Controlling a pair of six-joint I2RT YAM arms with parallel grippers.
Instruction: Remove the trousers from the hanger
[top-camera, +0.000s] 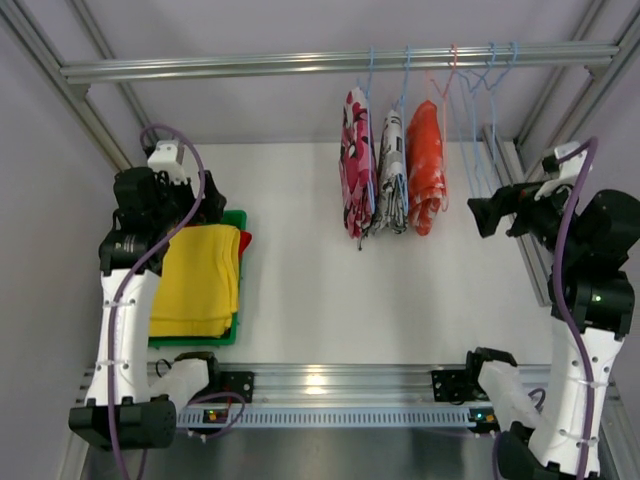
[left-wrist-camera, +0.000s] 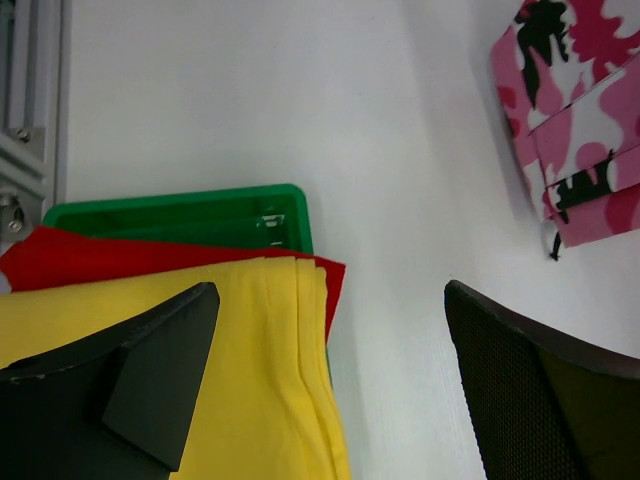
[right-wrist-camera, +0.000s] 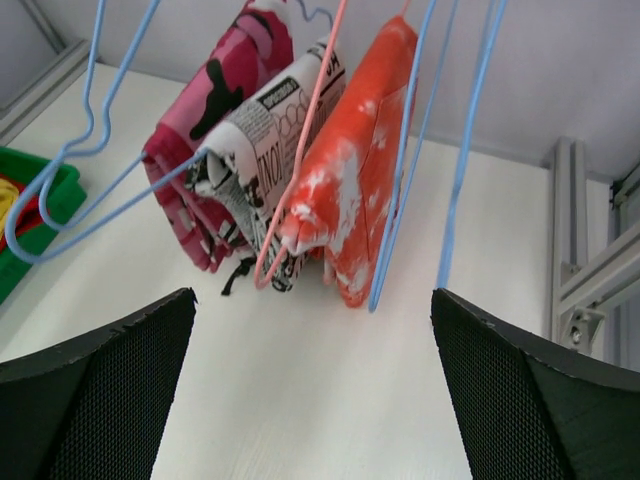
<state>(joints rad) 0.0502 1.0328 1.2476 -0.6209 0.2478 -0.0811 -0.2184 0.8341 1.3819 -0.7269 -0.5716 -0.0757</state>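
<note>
Three small cloth pairs are hanging touching, side by side, on wire hangers from the metal rail (top-camera: 300, 66): pink camouflage trousers (top-camera: 356, 170), newsprint-patterned trousers (top-camera: 392, 180) and orange-and-white trousers (top-camera: 426, 165). Folded bright yellow trousers (top-camera: 198, 280) are lying over folded bright red trousers (left-wrist-camera: 90, 262) in the green plastic tray (left-wrist-camera: 180, 212) on the white bench (top-camera: 320, 290). The left tool (left-wrist-camera: 330, 300) is hovering over the tray's far end, fingers spread, holding nothing. The right tool (right-wrist-camera: 312, 300) is facing the hanging pairs, fingers wide apart, empty. An empty blue wire hanger (right-wrist-camera: 467, 150) is hanging beside the orange pair.

Plain bright yellow trousers (top-camera: 197, 280), red trousers (left-wrist-camera: 90, 262) plain too, tray (left-wrist-camera: 200, 212) is green. Pink camouflage pair (top-camera: 356, 165), black-and-white newsprint pair (top-camera: 392, 172), orange pair (top-camera: 425, 165) splashed white; blue hangers (right-wrist-camera: 465, 150), one pink hanger (right-wrist-camera: 298, 150).
</note>
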